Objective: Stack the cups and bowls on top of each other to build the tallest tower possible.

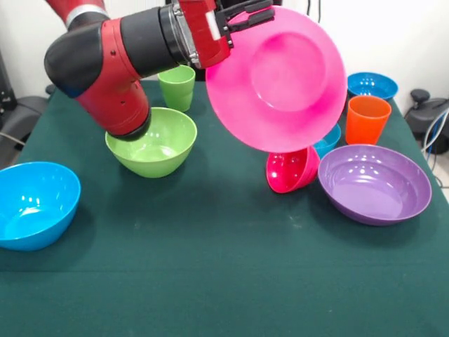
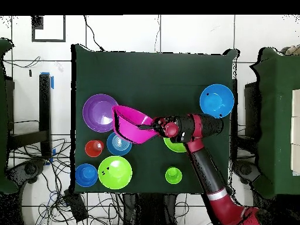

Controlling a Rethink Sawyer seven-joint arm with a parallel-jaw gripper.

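Note:
My gripper is shut on the rim of the big pink bowl and holds it tilted in the air, its inside facing the front camera. Overhead, the gripper holds the pink bowl beside the purple bowl. The small red-pink bowl lies tilted on the table right under it, next to the wide purple bowl. The orange cup stands behind the purple bowl. The light green cup stands behind a lime green bowl, which my arm partly covers.
A blue bowl sits at the front left, another at the back right, and a third peeks out behind the pink bowl. Overhead, a second lime green bowl sits near the robot's side.

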